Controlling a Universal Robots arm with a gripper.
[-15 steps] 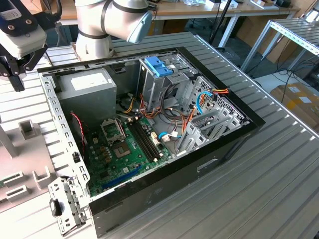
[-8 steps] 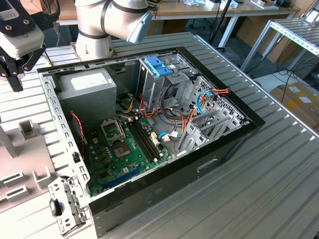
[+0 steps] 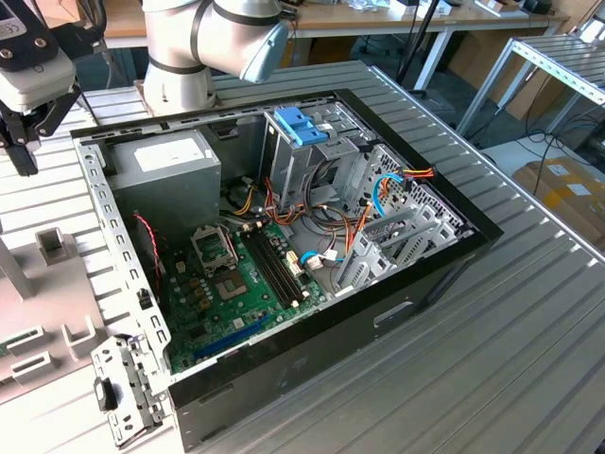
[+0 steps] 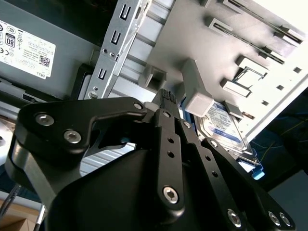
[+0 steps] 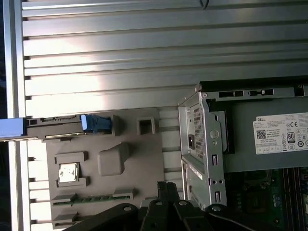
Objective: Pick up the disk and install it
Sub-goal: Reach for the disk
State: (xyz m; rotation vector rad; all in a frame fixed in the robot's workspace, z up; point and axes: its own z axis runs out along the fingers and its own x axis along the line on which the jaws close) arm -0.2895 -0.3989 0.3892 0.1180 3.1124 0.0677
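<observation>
Hand: my gripper is pressed together, with nothing between the fingers.
Position: I hang over the grey tray, just outside the case, at the exterior view's left.
Disk: the disk sits at the tray's edge, just past a grey block and apart from my fingers; its white-and-blue label and a blue rail show in the second wrist view.
Case: open on the ribbed table, with the power supply in the corner nearest me.
Inside: a blue bracket tops the drive cage, and the motherboard lies on the floor.
</observation>
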